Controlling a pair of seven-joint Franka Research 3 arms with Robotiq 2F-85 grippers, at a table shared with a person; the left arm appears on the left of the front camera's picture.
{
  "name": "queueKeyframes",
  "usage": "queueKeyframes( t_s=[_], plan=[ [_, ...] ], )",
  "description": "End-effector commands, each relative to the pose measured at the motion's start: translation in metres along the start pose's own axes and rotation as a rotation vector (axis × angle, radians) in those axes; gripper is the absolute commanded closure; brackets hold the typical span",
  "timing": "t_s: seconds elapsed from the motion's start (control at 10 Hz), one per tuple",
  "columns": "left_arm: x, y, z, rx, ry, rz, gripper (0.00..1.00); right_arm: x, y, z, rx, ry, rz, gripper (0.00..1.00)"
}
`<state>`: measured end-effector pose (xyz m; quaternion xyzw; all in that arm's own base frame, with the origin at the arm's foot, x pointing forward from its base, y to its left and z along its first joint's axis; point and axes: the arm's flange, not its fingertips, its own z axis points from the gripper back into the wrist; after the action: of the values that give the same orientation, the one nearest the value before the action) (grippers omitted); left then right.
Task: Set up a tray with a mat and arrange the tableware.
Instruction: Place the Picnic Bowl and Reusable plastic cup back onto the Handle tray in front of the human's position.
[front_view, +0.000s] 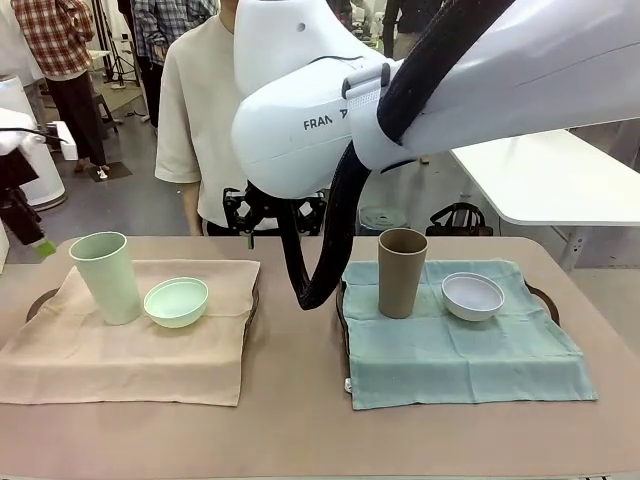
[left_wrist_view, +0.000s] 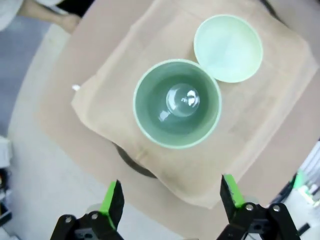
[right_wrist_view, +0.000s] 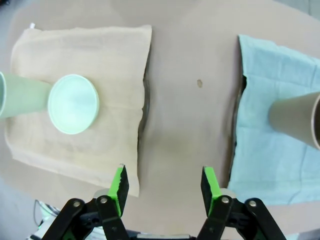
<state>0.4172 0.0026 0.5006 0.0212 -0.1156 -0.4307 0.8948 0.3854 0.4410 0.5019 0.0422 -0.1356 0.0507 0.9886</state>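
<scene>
**Two trays laid, both grippers held clear above the table**

A green cup (front_view: 106, 277) and a green bowl (front_view: 177, 301) are seen side by side, touching, on a beige mat (front_view: 130, 350) draped over the left tray (front_view: 40, 300). On the right, a brown cup (front_view: 402, 272) stands upright beside a white bowl (front_view: 473, 296), a small gap between them, on a teal mat (front_view: 460, 350) that covers the second tray (front_view: 541, 295).

The left gripper (left_wrist_view: 172, 200) is held to the left of the green cup (left_wrist_view: 177, 103), its jaws spread wide and nothing grasped. The right gripper (right_wrist_view: 164, 184) is poised over the bare table (right_wrist_view: 192, 100) between the two mats, its fingers parted and empty. The right arm (front_view: 330, 110) is shown large in the foreground of the front view. A person (front_view: 200, 110) in a pale T-shirt stands at the far side of the table.
</scene>
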Motion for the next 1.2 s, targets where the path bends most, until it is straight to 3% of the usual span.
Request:
queueKeyframes(
  t_s=[0.0,0.2,0.4,0.5,0.6,1.1],
  plan=[
    [0.026,-0.013,0.01,-0.048,0.051,0.073,0.0,-0.005,-0.006,0.006,-0.039,0.035,-0.026,0.25],
    [0.041,-0.018,0.029,-0.126,0.042,0.15,0.0,-0.012,-0.015,0.034,-0.056,0.024,0.02,0.25],
    [0.047,-0.03,0.042,-0.186,0.026,0.146,0.0,-0.014,-0.025,0.04,-0.101,0.043,0.105,0.25],
    [0.04,-0.028,0.027,-0.1,0.06,0.126,0.0,-0.007,-0.03,0.025,-0.067,0.053,0.128,0.25],
    [0.04,-0.028,0.027,-0.1,0.06,0.126,0.0,-0.013,-0.016,0.04,-0.091,0.027,0.054,0.25],
    [0.04,-0.028,0.027,-0.1,0.06,0.126,0.0,-0.013,-0.016,0.04,-0.091,0.027,0.054,0.25]
  ],
)
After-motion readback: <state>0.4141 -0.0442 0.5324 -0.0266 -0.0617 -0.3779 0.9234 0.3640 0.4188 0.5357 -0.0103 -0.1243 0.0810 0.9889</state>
